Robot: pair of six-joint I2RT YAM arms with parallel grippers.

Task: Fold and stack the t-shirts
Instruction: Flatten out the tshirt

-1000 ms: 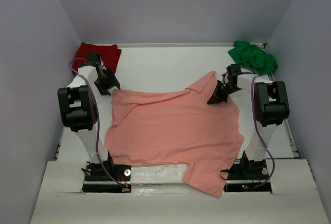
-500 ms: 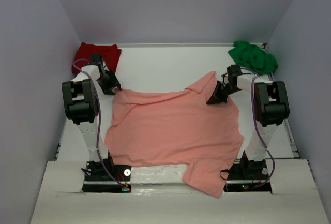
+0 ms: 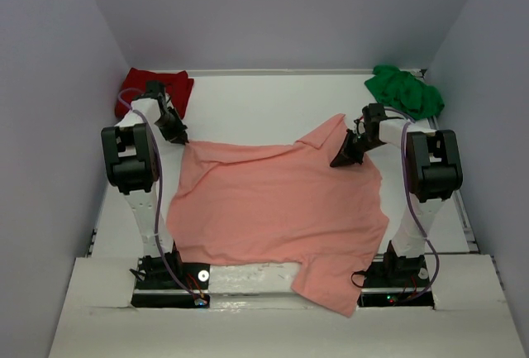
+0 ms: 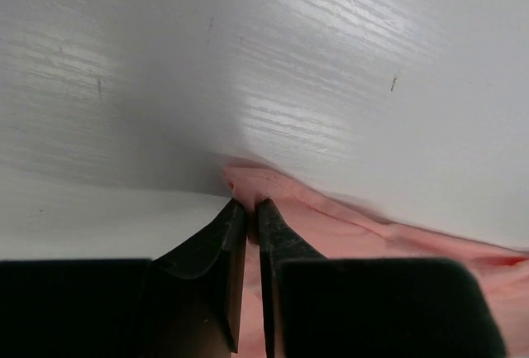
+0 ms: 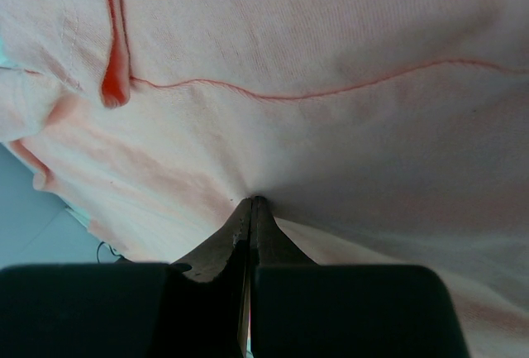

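Observation:
The salmon-pink t-shirt [image 3: 277, 209] lies spread across the middle of the table, one sleeve hanging over the near edge. My left gripper [image 3: 178, 138] is shut on its far left corner; the left wrist view shows pink cloth [image 4: 314, 217] pinched between the fingertips at the table. My right gripper [image 3: 342, 159] is shut on the shirt's far right part, near the raised sleeve; the right wrist view is filled with pink cloth [image 5: 314, 60] pinched at the tips. The dark red t-shirt [image 3: 155, 85] lies folded at the far left corner. The bright green t-shirt [image 3: 405, 91] lies crumpled at the far right corner.
Grey walls close in the white table [image 3: 264, 106] on three sides. The arm bases [image 3: 169, 279] stand at the near edge.
My left gripper has stayed in about the same place at the shirt's corner. The right gripper has stayed put.

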